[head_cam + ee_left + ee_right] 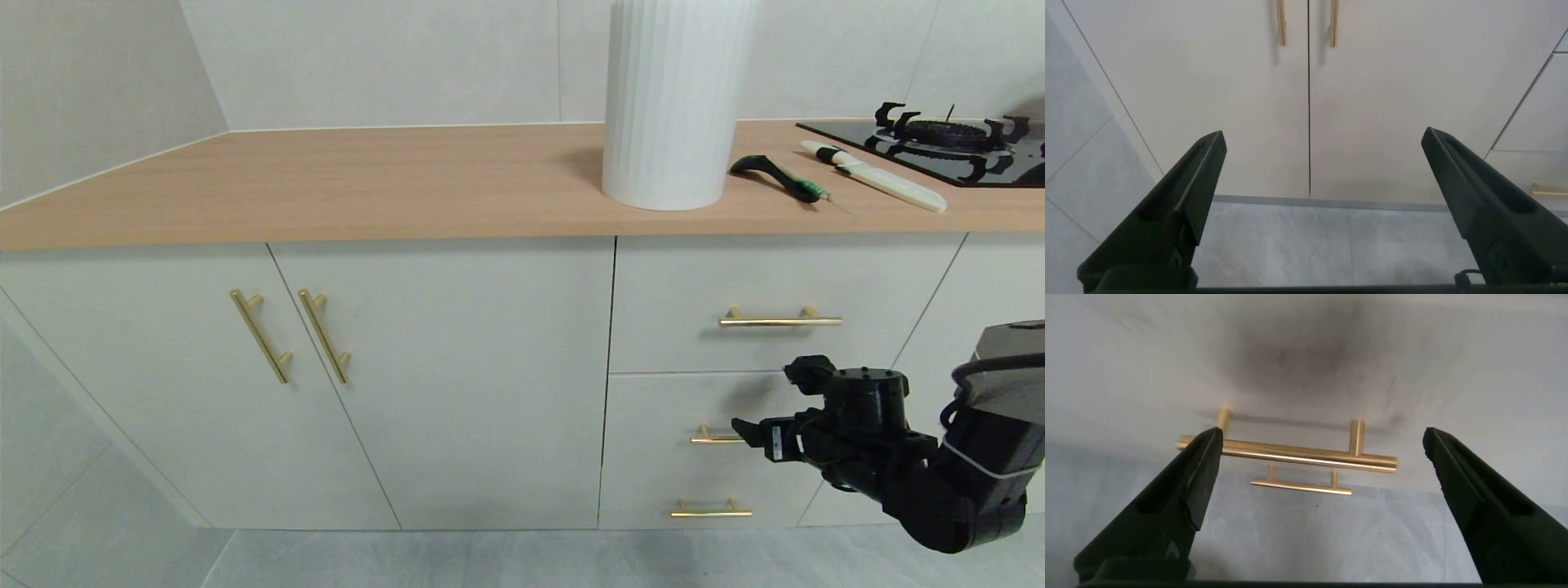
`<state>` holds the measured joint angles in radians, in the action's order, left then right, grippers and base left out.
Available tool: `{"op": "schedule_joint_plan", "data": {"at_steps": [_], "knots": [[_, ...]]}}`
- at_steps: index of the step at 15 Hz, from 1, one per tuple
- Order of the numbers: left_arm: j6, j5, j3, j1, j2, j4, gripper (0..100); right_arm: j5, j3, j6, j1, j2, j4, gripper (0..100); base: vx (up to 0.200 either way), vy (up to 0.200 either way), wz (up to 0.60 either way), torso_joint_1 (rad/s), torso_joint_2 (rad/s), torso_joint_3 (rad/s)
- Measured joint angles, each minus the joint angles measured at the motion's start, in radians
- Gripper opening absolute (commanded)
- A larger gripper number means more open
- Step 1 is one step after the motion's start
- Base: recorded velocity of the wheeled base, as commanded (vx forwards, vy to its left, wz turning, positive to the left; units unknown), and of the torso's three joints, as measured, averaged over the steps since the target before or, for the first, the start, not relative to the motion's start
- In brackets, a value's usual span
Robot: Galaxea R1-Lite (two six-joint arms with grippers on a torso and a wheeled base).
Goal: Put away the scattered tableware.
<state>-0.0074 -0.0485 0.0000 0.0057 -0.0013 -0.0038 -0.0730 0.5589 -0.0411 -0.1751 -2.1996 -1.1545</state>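
On the wooden countertop (367, 180) lie a black-handled utensil with a green tip (780, 176) and a white knife with a black band (878, 177), both right of a tall white ribbed container (673, 98). My right gripper (767, 400) is open, low in front of the drawer stack, close to the middle drawer's gold handle (715, 438). In the right wrist view that handle (1290, 453) lies between the open fingers of the right gripper (1323, 441), still a short way off. My left gripper (1323, 143) is open and holds nothing, facing the cabinet doors (1309, 90) near the floor.
A black gas hob (947, 143) sits at the counter's right end. Below are two cabinet doors with gold handles (290, 335) and three drawers, with a top handle (780, 321) and a bottom handle (710, 512). Grey tiled floor (490, 559) runs along the base.
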Motion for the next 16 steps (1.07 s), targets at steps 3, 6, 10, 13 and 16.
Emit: {"op": "schedule_joint_plan", "data": {"at_steps": [3,6,10,13,16], "knots": [[0.0,0.0,0.0,0.0,0.0,0.0,100,-0.055,0.021,0.0,-0.002,-0.06,-0.005,100,0.0,0.0,0.0,0.0,0.0,0.0],[0.0,0.0,0.0,0.0,0.0,0.0,100,-0.071,0.045,-0.015,-0.005,-0.1,-0.01,100,0.0,0.0,0.0,0.0,0.0,0.0],[0.0,0.0,0.0,0.0,0.0,0.0,100,-0.127,0.084,-0.045,-0.014,-0.148,-0.084,100,0.0,0.0,0.0,0.0,0.0,0.0],[0.0,0.0,0.0,0.0,0.0,0.0,100,-0.142,0.102,-0.045,-0.017,-0.181,-0.099,100,0.0,0.0,0.0,0.0,0.0,0.0],[0.0,0.0,0.0,0.0,0.0,0.0,100,-0.142,0.101,-0.043,-0.016,-0.192,-0.101,100,0.0,0.0,0.0,0.0,0.0,0.0]]}}
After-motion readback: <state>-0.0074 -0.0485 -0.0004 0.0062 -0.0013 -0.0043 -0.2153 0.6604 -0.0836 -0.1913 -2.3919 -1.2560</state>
